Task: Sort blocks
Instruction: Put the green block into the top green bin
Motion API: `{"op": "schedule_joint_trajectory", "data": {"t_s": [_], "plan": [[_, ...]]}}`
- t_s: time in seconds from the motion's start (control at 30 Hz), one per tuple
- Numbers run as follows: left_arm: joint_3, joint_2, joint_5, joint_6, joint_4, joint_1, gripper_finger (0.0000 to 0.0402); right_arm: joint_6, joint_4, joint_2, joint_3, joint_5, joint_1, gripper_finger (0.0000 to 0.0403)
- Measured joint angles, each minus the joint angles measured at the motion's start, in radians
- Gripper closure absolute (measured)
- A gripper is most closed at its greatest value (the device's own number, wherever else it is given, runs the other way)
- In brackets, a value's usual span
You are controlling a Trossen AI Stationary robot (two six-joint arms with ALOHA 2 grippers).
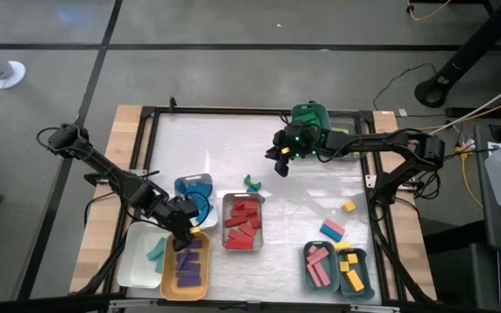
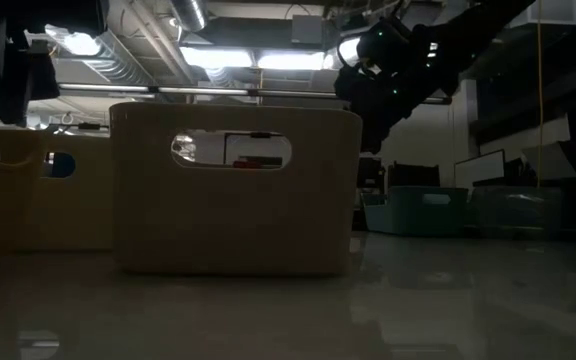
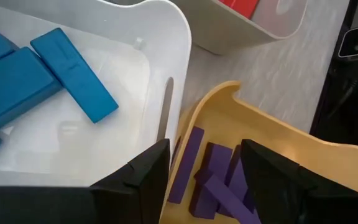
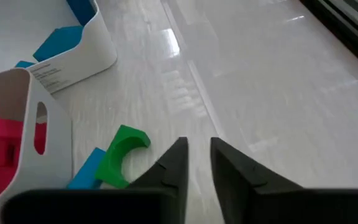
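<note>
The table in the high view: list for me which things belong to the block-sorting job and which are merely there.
Belonging to the job:
- purple blocks in the yellow tray
- red blocks in the grey tray
- loose yellow block
- loose pink and blue blocks
- left gripper, open above the purple blocks
- right gripper, raised mid-table

Merely there:
- cables on the floor
- white post base

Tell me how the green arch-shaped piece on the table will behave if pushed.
The green arch piece looks rigid, so it should slide rather than bend. The glossy table suggests easy slipping. Lying flat against a blue block, it probably won't roll but may nudge that block.
</note>
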Motion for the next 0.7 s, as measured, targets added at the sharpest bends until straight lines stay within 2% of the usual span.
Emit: {"op": "schedule_joint_trajectory", "data": {"t_s": [0.13, 0.2, 0.3, 0.37, 0.47, 0.7], "plan": [[0.0, 0.0, -0.005, 0.0, 0.0, 0.0, 0.0218, -0.041, 0.0, 0.0, 0.0, -0.013, 0.0, 0.0278], [0.0, 0.0, -0.006, 0.0, 0.0, 0.0, 0.0218, -0.104, -0.006, 0.0, 0.0, -0.078, 0.0, 0.0252], [0.0, 0.0, -0.006, -0.001, 0.0, 0.0, 0.0218, -0.26, -0.043, 0.0, 0.0, -0.229, 0.006, 0.0223], [0.0, 0.0, -0.008, -0.002, 0.0, 0.0, 0.0218, -0.367, -0.076, 0.0, 0.0, -0.269, 0.025, 0.0212], [0.0, 0.0, -0.033, -0.003, 0.0, 0.0, 0.0218, -0.473, -0.095, 0.017, 0.0, -0.225, 0.074, 0.0208], [0.0, 0.0, -0.085, -0.003, 0.002, 0.0, 0.0218, -0.552, -0.029, 0.124, 0.0, -0.043, 0.174, 0.022]]}}
